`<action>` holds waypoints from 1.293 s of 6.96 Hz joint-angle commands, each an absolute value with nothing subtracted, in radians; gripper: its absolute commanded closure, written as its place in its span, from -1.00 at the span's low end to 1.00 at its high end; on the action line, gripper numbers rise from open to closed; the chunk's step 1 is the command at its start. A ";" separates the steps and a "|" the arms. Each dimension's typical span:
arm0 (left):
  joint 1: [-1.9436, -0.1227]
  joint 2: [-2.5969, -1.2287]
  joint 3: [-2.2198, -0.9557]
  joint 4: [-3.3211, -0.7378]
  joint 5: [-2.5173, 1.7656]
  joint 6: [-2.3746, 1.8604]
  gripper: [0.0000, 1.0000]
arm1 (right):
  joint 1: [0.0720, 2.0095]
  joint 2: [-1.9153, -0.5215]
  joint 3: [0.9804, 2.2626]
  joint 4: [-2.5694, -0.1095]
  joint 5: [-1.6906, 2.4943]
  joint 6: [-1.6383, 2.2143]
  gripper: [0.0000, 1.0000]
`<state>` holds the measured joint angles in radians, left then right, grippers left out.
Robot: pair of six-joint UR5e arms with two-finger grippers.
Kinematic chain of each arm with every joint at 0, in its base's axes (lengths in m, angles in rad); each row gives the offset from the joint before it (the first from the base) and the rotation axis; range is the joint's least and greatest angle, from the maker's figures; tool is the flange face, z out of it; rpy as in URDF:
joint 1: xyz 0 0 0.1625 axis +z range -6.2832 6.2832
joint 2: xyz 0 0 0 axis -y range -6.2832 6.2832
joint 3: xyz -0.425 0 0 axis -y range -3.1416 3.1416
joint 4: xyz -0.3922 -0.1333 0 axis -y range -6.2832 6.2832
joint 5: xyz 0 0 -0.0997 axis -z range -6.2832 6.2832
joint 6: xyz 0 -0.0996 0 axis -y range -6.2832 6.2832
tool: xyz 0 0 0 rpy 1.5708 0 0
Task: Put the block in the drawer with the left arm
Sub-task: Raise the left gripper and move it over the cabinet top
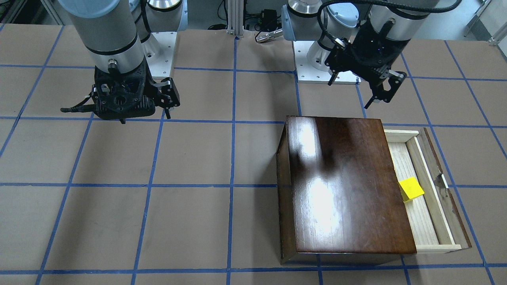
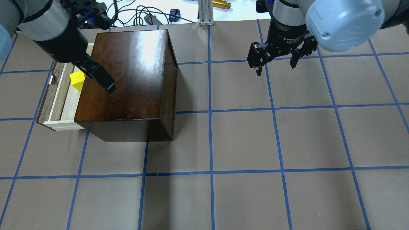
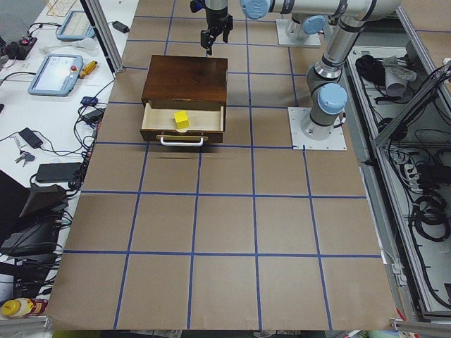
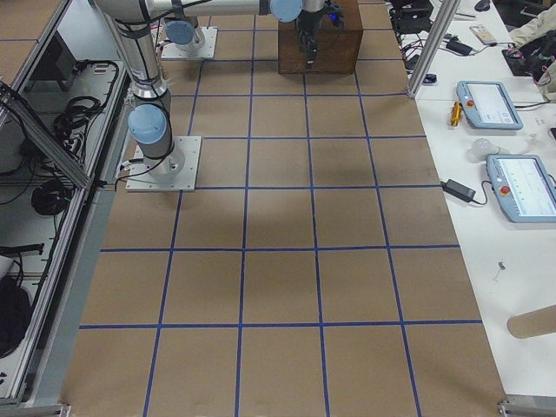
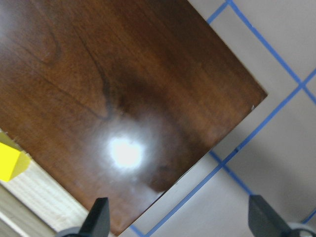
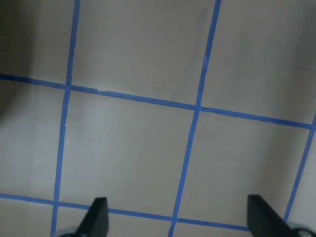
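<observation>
The yellow block [image 1: 411, 189] lies inside the open drawer [image 1: 432, 198] of the dark-brown cabinet [image 1: 340, 186]. In the overhead view the block [image 2: 77, 80] sits in the drawer [image 2: 59, 99] on the cabinet's left side. My left gripper [image 1: 348, 95] is open and empty, raised above the cabinet's back edge, apart from the block. Its wrist view shows the cabinet top [image 5: 123, 89], the block's corner [image 5: 10, 163] and its wide-apart fingertips [image 5: 98, 217]. My right gripper [image 2: 275, 67] is open and empty over the bare table, far from the cabinet.
The table is brown paper with a blue tape grid [image 2: 209, 111]. The two arm bases [image 1: 317, 71] stand at the robot's edge. Cables and small tools [image 2: 153, 17] lie beyond the table's far edge. Tablets [image 4: 491, 100] lie on a side bench.
</observation>
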<state>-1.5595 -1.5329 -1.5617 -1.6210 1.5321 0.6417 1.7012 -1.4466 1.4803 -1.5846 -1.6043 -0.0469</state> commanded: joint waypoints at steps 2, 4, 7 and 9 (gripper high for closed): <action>-1.635 -1.531 -1.562 -1.601 1.551 0.138 -1.00 | 1.701 -1.447 1.480 -1.585 -1.603 -0.048 -1.00; -1.632 -1.513 -1.565 -1.595 1.551 0.042 -1.00 | 1.701 -1.447 1.480 -1.585 -1.605 -0.048 -1.00; -1.629 -1.511 -1.565 -1.595 1.552 0.043 -1.00 | 1.701 -1.447 1.480 -1.585 -1.605 -0.046 -1.00; -1.626 -1.509 -1.565 -1.595 1.552 0.046 -1.00 | 1.701 -1.447 1.480 -1.585 -1.605 -0.046 -1.00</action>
<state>-1.6283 -1.5102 -1.5646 -1.5954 1.5522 0.0444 1.7012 -1.4465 1.4803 -1.5846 -1.6039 -0.0461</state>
